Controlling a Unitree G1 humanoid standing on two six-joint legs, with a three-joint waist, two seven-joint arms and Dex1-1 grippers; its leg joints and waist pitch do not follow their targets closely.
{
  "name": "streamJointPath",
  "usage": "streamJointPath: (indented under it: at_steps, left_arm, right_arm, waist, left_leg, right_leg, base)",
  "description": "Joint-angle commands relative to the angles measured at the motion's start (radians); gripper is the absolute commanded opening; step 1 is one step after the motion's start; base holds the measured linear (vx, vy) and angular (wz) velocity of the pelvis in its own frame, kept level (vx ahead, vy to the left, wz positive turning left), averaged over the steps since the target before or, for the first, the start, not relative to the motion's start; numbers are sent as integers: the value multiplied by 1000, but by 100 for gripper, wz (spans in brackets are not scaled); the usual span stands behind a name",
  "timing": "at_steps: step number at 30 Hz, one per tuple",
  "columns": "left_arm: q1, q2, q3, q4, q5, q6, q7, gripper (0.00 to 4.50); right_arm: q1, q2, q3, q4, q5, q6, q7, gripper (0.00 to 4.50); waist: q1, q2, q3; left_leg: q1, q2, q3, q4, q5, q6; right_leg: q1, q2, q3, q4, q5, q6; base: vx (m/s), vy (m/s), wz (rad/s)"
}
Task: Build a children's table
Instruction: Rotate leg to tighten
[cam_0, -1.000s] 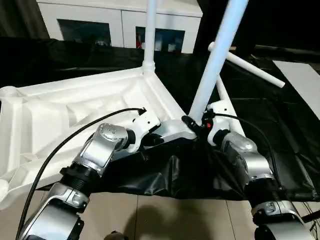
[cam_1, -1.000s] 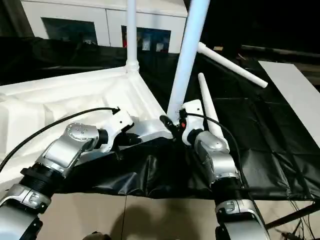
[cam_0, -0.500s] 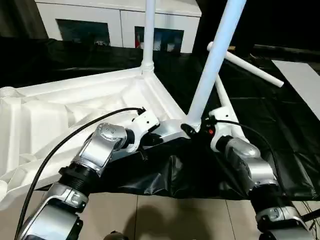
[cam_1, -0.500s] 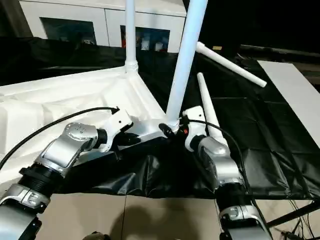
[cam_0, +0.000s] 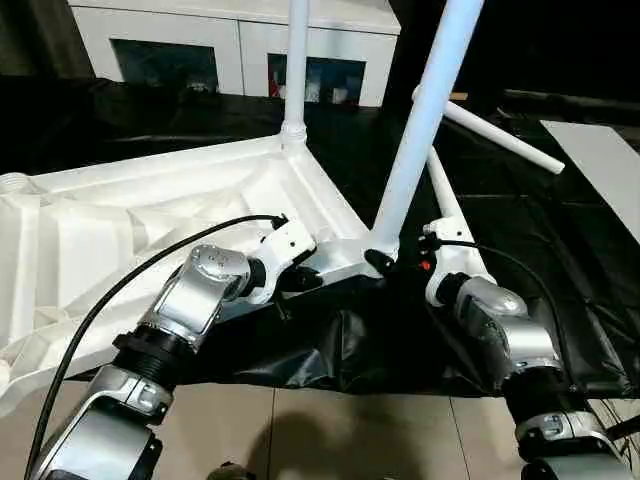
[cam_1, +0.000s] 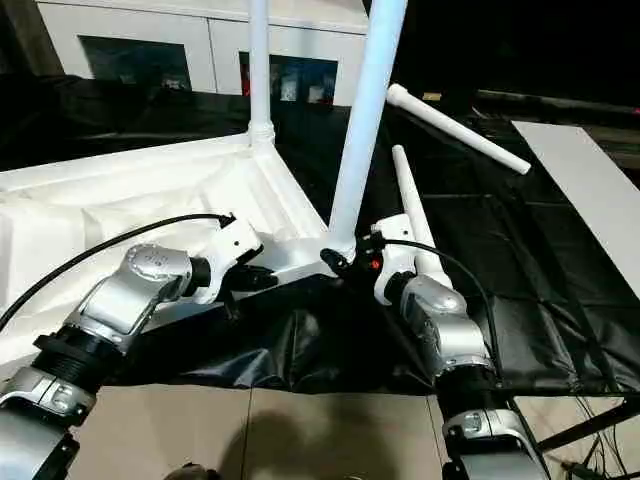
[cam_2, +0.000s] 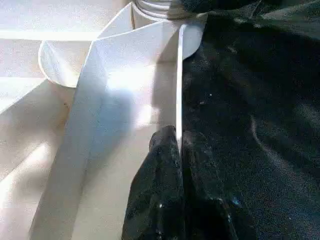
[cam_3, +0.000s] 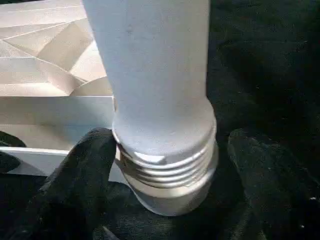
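Note:
The children's table top (cam_0: 150, 215) lies upside down on black cloth, ribbed underside up. One white leg (cam_0: 297, 60) stands upright in its far corner. A second leg (cam_0: 425, 110) leans to the right, its threaded end (cam_3: 165, 165) at the near corner with the threads showing. My right gripper (cam_3: 170, 150) is open around that end: one finger (cam_3: 82, 170) touches it, the other (cam_3: 265, 170) stands apart. My left gripper (cam_2: 177, 137) is shut on the top's thin rim (cam_2: 179, 75) just beside that corner.
Two loose white legs (cam_0: 500, 140) (cam_0: 445, 195) lie on the black cloth to the right of the top. A white cabinet (cam_0: 240, 40) with glass-fronted doors stands behind. A flat white board (cam_0: 600, 160) lies at the far right. Tiled floor (cam_0: 300, 430) shows in front.
My right gripper has slid down the leaning leg to its threaded end and its fingers have spread. The leg's foot has settled lower at the corner. The left arm has stayed put.

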Motion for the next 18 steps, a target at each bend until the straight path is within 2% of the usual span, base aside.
streamJointPath:
  at_steps: [1,8,18]
  left_arm:
    - [-1,3,19,-50,-15,-18,-3,0]
    - [-1,6,18,-51,-15,-17,-3,0]
    - [1,0,17,-50,-12,-3,7,0]
  right_arm:
    - [-23,-3,-9,14,4,-5,5,346]
    - [-40,1,-4,44,-1,-45,23,281]
    - [-39,11,-1,66,-14,-67,9,270]
  waist:
    - [4,-5,-71]
    - [5,-3,-71]
    - [6,-4,-71]
  left_leg:
    - [20,22,-7,-64,-165,31]
    - [20,21,-6,-62,-156,36]
    - [21,21,-6,-62,-152,43]
  right_leg:
    - [49,-46,34,-55,-110,-230]
    - [49,-47,35,-53,-98,-232]
    - [48,-46,35,-53,-100,-235]
  base:
    - [0,0,0]
    - [0,0,0]
    - [0,0,0]
